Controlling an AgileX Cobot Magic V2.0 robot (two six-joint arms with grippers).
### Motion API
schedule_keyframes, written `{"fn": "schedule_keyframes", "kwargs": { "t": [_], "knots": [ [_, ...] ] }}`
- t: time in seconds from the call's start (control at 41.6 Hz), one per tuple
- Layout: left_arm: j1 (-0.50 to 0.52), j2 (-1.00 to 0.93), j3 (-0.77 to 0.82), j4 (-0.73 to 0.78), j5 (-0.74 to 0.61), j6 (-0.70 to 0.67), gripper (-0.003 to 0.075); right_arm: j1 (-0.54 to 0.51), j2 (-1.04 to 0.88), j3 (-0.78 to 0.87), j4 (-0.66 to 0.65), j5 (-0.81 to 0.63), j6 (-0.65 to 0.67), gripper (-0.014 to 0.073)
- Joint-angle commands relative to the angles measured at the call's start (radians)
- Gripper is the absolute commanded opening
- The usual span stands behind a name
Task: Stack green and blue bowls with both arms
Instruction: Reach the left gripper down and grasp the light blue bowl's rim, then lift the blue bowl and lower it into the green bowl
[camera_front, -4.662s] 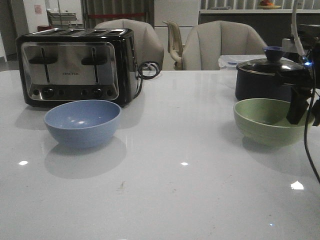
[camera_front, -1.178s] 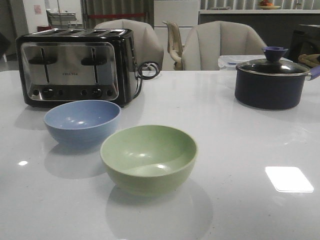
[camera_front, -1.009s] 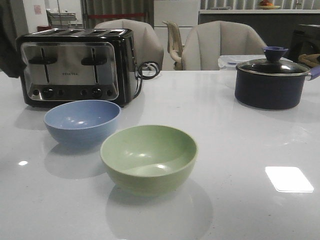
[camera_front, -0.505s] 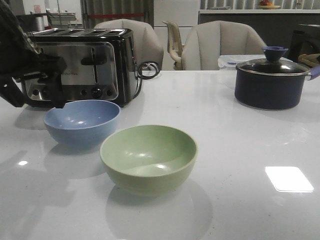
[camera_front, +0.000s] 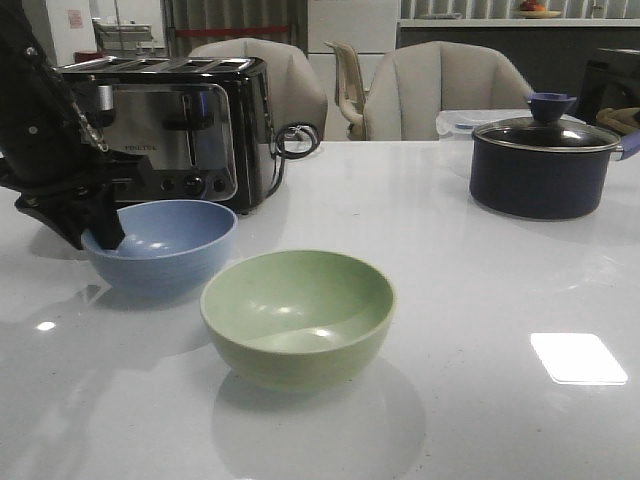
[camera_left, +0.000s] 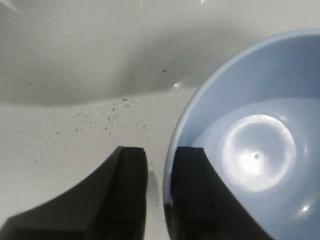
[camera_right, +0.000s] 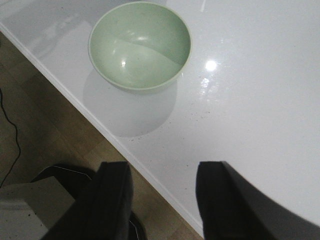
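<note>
The blue bowl (camera_front: 160, 245) sits before the toaster (camera_front: 165, 130), the green bowl (camera_front: 297, 315) just beside it, nearer the table (camera_front: 480, 300) edge. The left gripper (camera_left: 159, 192) straddles the blue bowl's rim, one finger inside, one outside, not clenched. The right gripper (camera_right: 162, 200) hangs released, well apart from the green bowl.

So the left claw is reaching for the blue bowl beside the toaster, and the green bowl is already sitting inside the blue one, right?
Not quite. The left claw is indeed at the blue bowl beside the toaster, but the green bowl is not inside it. The front view shows the green bowl standing on the table by itself, nearer the camera and to the right of the blue one.
</note>
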Motion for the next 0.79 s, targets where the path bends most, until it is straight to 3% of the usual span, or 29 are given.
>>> {"fn": "schedule_keyframes", "kwargs": {
  "t": [0.0, 0.409, 0.769],
  "knots": [
    [-0.001, -0.055, -0.035, -0.016, 0.005, -0.008, 0.0098, -0.001, -0.008, -0.027, 0.013, -0.063, -0.005, 0.0423],
    [-0.042, -0.279, -0.035, -0.02, 0.093, 0.068, 0.0098, -0.001, -0.008, -0.027, 0.013, -0.063, -0.005, 0.0423],
    [-0.293, -0.382, -0.035, -0.046, 0.129, 0.128, 0.0098, -0.001, -0.008, -0.027, 0.013, -0.063, -0.005, 0.0423]
  ]
}}
